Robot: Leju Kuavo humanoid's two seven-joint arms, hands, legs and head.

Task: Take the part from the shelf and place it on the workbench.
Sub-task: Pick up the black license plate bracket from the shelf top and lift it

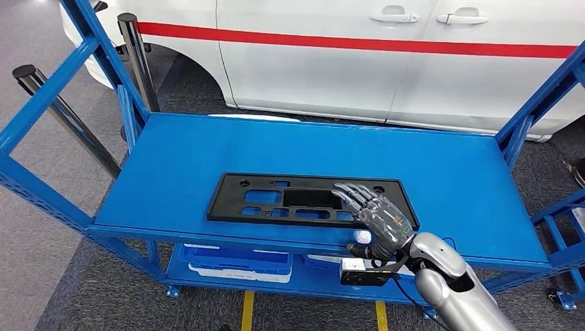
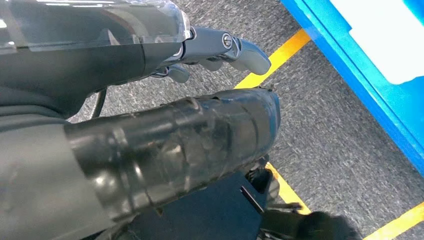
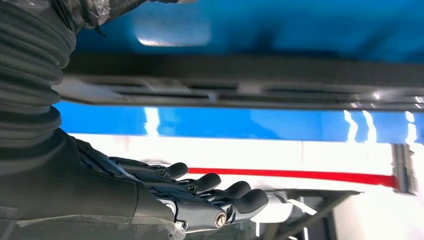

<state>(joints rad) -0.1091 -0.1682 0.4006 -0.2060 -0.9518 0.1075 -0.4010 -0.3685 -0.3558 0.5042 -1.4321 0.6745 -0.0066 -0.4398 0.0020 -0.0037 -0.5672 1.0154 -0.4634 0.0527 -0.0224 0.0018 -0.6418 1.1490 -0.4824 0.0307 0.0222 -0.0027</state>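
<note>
The right hand, fingers spread and holding nothing, hovers over the black part's right end.

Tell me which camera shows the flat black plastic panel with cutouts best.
Head view: the whole flat black plastic panel with cutouts lies on the blue shelf, the right hand over its right end. Right wrist view shows it as a blurred dark band. Left wrist view faces the floor.
</note>
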